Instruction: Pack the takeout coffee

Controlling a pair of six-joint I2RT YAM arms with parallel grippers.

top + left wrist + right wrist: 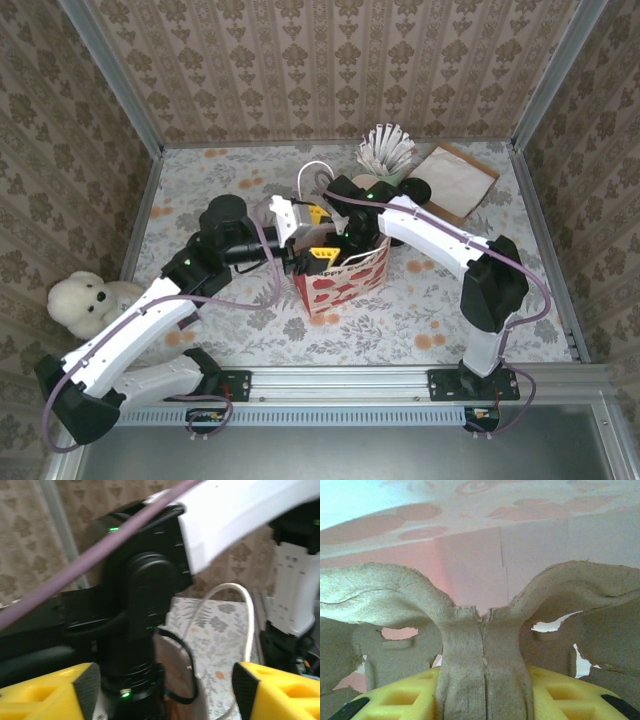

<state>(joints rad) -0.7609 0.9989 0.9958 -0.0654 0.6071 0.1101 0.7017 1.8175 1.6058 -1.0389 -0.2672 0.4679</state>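
Green paper cup, black lid: where that coffee is I cannot tell, because both arms crowd over the mouth of the one paper bag (340,285), red and white with hearts, which stands upright in the middle of the table (250,190).

Inside the bag, its pink wall (520,545) close behind, the right gripper (485,695) is clamped on the middle ridge of one grey moulded cardboard tray (485,645). Its two yellow fingers (405,697) press that ridge from either side. Several torn holes show in the tray's wings.

The left gripper (320,235) hovers at the bag's near-left rim with its jaws spread wide and nothing between them. From its own camera the left gripper (165,685) shows two yellow fingers (50,692) far apart, with the black wrist of the right arm (145,630) straight ahead. One white loop handle (240,610) rises from the bag just behind that wrist.

Farther out, at the back of the flowered tabletop, stands one holder of white sticks (385,150). Beside it to the right lies one flat brown paper piece (455,180), and one round black thing (415,190) touches its near corner, too small to name. One white teddy bear (85,300) sits at the left edge, against the left arm.
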